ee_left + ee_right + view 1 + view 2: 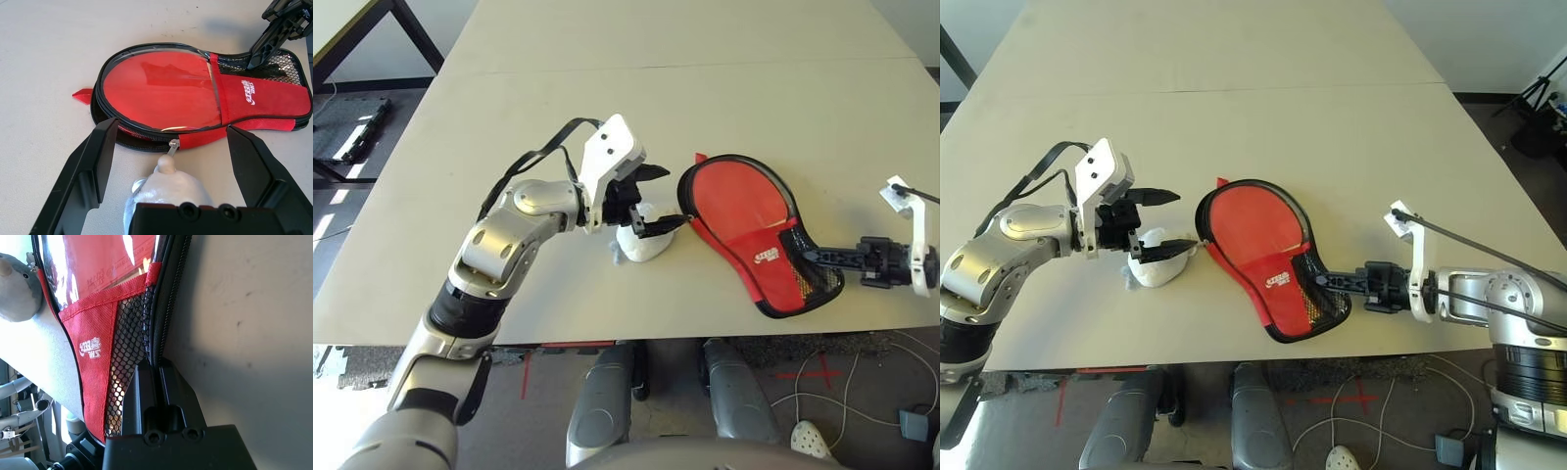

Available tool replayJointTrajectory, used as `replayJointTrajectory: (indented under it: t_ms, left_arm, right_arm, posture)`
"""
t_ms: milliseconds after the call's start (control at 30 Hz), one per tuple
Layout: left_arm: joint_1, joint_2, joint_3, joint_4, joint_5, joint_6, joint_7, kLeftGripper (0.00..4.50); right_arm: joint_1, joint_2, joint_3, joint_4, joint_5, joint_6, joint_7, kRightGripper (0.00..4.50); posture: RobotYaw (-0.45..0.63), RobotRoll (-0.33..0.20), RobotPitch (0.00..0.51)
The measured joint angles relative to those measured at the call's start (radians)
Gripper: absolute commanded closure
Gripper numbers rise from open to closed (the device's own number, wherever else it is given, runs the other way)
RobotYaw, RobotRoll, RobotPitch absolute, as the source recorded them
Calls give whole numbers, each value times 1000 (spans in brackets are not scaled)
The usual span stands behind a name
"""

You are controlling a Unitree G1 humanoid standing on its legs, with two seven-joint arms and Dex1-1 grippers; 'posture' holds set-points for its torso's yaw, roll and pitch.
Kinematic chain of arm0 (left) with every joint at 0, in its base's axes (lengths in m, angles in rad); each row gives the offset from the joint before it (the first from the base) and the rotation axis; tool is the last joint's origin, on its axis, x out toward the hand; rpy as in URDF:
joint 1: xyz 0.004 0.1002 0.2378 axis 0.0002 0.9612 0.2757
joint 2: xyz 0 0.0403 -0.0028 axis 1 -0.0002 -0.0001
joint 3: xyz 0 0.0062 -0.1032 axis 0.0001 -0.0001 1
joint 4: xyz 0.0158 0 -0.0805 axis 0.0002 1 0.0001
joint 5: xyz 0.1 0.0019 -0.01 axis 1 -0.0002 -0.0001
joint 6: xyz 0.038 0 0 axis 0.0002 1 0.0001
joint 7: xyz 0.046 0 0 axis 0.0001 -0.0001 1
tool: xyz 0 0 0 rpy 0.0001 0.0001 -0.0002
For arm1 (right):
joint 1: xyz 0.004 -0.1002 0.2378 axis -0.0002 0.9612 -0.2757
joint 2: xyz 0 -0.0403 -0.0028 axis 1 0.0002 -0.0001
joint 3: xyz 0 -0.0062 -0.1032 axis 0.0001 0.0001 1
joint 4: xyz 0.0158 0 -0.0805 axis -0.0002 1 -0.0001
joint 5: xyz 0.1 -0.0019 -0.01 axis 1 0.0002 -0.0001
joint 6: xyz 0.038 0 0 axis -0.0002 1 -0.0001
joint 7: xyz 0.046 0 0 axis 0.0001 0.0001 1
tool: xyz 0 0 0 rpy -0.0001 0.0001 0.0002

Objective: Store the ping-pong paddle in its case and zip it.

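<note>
1. Case (pixel 749 220) lies flat on the table (pixel 705 98) near its front edge, round end toward the middle, narrow mesh end toward the robot's right; its small white logo faces up.
2. Through the clear window of the case a red round face shows; whether that is the paddle I cannot tell.
3. Zip slider (pixel 173 144) sits on the round end's rim, with a soft whitish lump (pixel 644 238) just beside it.
4. Broad bare table stretches behind the case and to the left; the front edge runs close below the mesh end.
5. Right gripper (pixel 1332 279) is closed tight on the rim of the case at the mesh end, fingers pressed together.
6. Left gripper (pixel 651 201) is spread wide and holds nothing; its fingers (pixel 100 156) straddle the lump, tips close to the zip rim without touching it.
</note>
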Motion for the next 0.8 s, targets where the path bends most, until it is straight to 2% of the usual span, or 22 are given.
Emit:
replayJointTrajectory:
  t_ms: [233,500,733,800]
  left_arm:
    - [1,-6,0,5,12,-7,-5,0]
    - [1,-10,-2,11,14,-14,-13,0]
    - [3,-12,-4,15,15,-19,-18,0]
    - [3,-13,-4,15,15,-20,-19,0]
  right_arm:
    - [28,9,-20,-41,10,23,-11,4469]
    - [10,19,-53,-43,53,73,-5,2165]
    - [6,-126,-49,41,61,28,114,45]
    - [6,-171,-37,71,40,-29,159,18]
  posture:
    - [-89,0,231]
    - [-97,0,229]
    - [-104,0,227]
    - [-106,0,225]
